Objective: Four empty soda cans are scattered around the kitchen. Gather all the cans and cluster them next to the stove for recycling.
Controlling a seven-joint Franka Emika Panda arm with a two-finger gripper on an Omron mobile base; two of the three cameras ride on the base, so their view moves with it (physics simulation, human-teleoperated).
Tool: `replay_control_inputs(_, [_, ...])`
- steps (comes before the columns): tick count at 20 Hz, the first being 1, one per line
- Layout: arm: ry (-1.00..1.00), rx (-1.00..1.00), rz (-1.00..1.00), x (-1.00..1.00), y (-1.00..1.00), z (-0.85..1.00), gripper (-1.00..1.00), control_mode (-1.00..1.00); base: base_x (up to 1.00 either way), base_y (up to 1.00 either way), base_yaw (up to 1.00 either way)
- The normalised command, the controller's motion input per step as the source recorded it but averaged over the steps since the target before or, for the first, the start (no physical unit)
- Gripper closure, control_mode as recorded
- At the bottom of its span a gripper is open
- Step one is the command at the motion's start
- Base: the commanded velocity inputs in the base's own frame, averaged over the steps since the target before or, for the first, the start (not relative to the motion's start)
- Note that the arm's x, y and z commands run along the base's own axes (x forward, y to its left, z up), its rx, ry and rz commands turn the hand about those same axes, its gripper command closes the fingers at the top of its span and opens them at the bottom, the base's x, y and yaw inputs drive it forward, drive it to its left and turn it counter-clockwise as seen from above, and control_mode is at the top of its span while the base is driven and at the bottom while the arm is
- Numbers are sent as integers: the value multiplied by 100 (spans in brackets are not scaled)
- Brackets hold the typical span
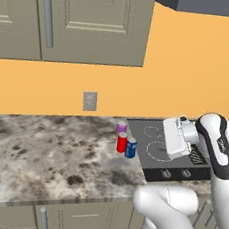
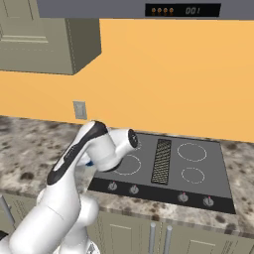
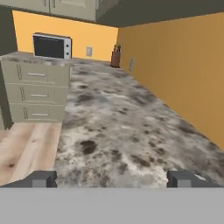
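Swinging back toward the stove (image 1: pixel 156 144) is the main risk I see: 3 cans stand tightly grouped on the counter (image 1: pixel 46 154) just beside the cooktop's edge, the purple-pink can (image 1: pixel 121 127), a red can (image 1: pixel 122 142) and the blue can (image 1: pixel 131 148), and a low sweep of the wrist or forearm could topple one and roll it across the marbled surface. The hand (image 3: pixel 112 178) sits above the stove, close to that cluster, so there is little margin. A 4th can is not among them, so in my judgement 1 fetch remains, and bringing it into such a close group could nudge the others. The hand itself is spread wide, its 2 dark fingertips (image 3: pixel 39 178) far apart at the bottom of the hand view, with nothing between them and nothing touching them. Ahead of the hand lies a long stretch of counter, with a microwave (image 3: pixel 51 46) and a knife block (image 3: pixel 115 57) far off at its end, and drawers (image 3: pixel 37 94) below the microwave.
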Motion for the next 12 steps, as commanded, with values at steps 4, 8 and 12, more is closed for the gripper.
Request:
replay_control_inputs(4, [-17,-7,8,-66,0,44,-100,-100,0,0,0])
replay_control_inputs(8, [-20,-12,1,-50,3,45,-100,-100,0,0,0])
replay_control_inputs(12, [-13,-8,0,-16,27,11,-100,-100,0,0,0])
